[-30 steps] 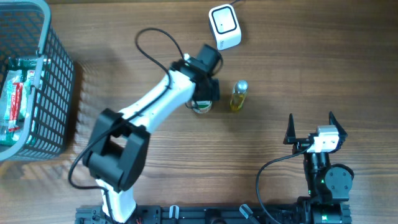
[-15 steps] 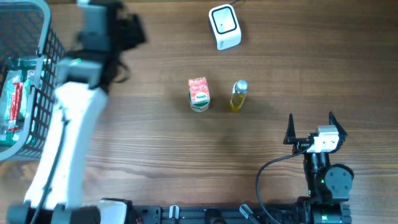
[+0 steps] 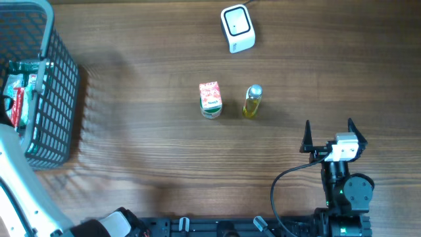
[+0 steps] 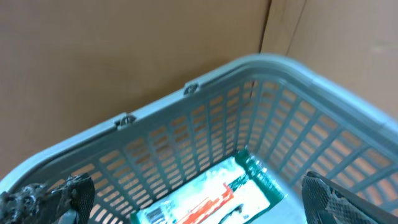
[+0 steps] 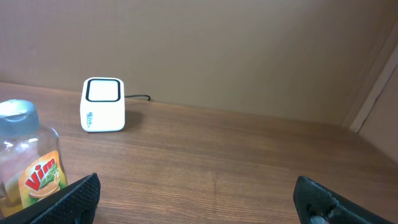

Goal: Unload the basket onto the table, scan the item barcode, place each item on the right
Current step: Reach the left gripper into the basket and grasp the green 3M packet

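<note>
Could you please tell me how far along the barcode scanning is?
Done, apparently: carton and bottle stand on the table near the scanner. In hand: nothing; the open left pincer hovers over the basket. Left: lift the packet inside and scan it.
</note>
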